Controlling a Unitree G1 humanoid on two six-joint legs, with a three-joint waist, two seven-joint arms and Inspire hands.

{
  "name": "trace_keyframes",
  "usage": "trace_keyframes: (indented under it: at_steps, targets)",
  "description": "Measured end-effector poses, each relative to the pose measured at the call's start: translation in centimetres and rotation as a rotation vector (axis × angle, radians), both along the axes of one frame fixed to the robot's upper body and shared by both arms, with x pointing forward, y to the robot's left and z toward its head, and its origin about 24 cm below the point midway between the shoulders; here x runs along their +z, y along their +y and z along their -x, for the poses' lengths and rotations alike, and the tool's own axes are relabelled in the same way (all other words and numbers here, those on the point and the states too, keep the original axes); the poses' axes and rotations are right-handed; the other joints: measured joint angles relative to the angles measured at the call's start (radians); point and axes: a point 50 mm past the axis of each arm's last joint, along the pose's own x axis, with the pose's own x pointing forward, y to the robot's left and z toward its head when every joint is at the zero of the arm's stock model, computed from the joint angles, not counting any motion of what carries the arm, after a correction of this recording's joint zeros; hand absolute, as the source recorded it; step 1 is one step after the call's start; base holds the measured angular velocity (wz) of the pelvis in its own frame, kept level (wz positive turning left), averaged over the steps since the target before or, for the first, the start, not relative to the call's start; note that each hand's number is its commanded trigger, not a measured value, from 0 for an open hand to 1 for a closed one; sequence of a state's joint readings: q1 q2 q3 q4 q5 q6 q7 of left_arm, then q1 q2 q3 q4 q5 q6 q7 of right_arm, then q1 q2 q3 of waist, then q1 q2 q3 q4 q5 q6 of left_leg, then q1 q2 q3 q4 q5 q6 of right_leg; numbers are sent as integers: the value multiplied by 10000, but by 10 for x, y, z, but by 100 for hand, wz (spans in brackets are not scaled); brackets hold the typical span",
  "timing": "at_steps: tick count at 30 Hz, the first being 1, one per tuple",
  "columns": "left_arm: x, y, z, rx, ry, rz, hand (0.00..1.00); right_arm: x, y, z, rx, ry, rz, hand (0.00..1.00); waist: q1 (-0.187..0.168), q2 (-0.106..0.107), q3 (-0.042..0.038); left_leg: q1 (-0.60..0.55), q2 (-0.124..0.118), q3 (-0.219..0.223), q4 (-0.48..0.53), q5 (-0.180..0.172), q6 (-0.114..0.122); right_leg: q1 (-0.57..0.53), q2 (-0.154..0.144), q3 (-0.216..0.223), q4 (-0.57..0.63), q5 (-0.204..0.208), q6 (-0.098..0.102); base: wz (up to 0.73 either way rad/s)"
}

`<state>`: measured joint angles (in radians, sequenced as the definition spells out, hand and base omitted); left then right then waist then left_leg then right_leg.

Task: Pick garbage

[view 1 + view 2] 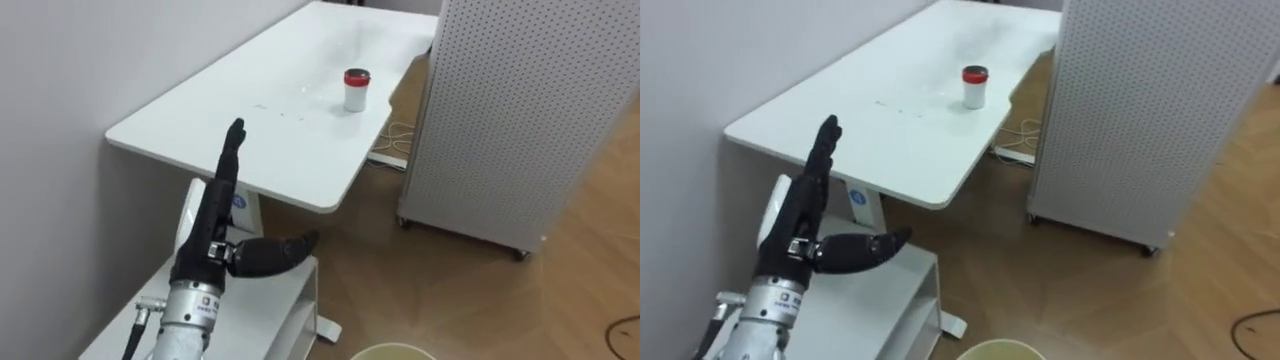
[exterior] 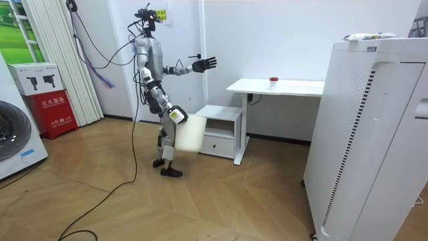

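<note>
A small white cup with a red lid [image 1: 357,89] stands on the far part of the white table [image 1: 250,120], near its right edge. My left hand [image 1: 215,225] is raised before the table's near corner, open, with fingers straight up and the thumb pointing right. It is well short of the cup. In the room view I stand a step from the table, left hand [image 2: 204,64] stretched toward it. My right hand [image 2: 175,115] hangs low by my hip, holding a pale yellow waste bin [image 2: 189,132] off the floor. The bin's rim [image 1: 392,352] shows at the bottom edge.
A tall white perforated cabinet on castors [image 1: 520,110] stands close to the table's right side. A low white drawer unit [image 1: 270,310] sits under the table's near end. Cables [image 1: 400,135] lie on the wooden floor between the table and the cabinet.
</note>
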<state>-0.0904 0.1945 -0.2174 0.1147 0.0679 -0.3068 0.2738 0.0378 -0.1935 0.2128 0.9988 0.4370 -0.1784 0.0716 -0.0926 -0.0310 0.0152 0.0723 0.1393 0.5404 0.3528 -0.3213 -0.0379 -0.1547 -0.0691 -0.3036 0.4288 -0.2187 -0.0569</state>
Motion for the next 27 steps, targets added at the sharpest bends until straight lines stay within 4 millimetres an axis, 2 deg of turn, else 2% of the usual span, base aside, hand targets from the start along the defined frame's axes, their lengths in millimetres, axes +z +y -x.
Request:
trace_keyframes:
  at_steps: [3,5,6,7,8,9,10,11,12,13,15,17,22,27]
  targets:
    - [3,5,-1,207,-115,11,0,1,1,0,371,-15,123,100,94,-72,-40,-83,251,-391,871,-37,-32,161,291,265,-42,-82,-182,-43]
    - [13,9,1,408,-569,113,0,2,2,1,711,-77,272,100,152,-23,-54,-456,371,-1677,1963,9,10,323,611,736,-71,-141,-353,-60]
    - [15,10,2,458,-695,150,0,2,2,1,831,-57,304,100,187,-20,-51,-578,379,-1960,2248,67,53,391,697,904,-100,-126,-378,-54]
    - [17,13,4,583,-831,265,0,2,3,3,955,-48,282,100,300,-36,-51,-754,189,-2565,2500,134,177,513,763,1310,-147,-129,-414,-68]
    - [17,15,4,652,-859,420,0,2,1,3,899,-67,311,100,456,-80,-100,-895,-293,-3139,1932,94,209,516,745,1805,-151,-122,-411,-75]
    - [17,15,4,675,-880,434,0,3,-1,3,847,-87,322,100,518,-87,-94,-1026,-422,-3325,1693,101,199,511,735,1973,-161,-105,-404,-88]
    - [17,15,5,737,-899,456,0,3,-4,3,801,-97,390,100,724,-59,-87,-1348,-660,-3628,1224,176,119,509,740,2206,-172,-69,-426,-86]
    - [17,17,5,815,-941,485,0,4,-6,3,860,-91,486,100,822,39,-134,-1657,-811,-3896,629,431,-65,523,839,2405,-166,-68,-426,-79]
    - [18,18,5,871,-979,523,0,5,-7,2,904,-114,563,100,845,153,-179,-1789,-817,-4033,325,885,-46,516,910,2496,-142,-77,-412,-78]
    - [17,22,7,1056,-1008,581,0,5,-8,2,1010,-116,645,100,948,164,-186,-1743,-820,-4094,224,1293,205,534,958,2744,-128,-124,-355,-64]
    - [16,28,8,1360,-1069,634,0,7,-9,0,1029,-244,749,100,863,184,-137,-1470,-933,-4139,-46,1276,212,677,889,2691,-319,-135,-264,-33]
    - [16,30,9,1481,-1075,659,0,8,-14,0,823,-295,870,100,757,195,-141,-1436,-1014,-4152,-211,1265,246,705,882,2707,-556,-101,-194,0]
    - [19,32,11,1559,-1195,675,0,9,-16,-1,493,-387,895,100,757,265,-139,-1067,-1049,-4128,-618,1249,256,1051,894,2727,-1047,-70,-169,-5]
    - [22,32,14,1519,-1352,728,0,10,-9,-4,686,-526,669,100,887,347,-120,-685,-1077,-4127,-861,1245,247,1413,881,2730,-1433,-69,-173,-16]
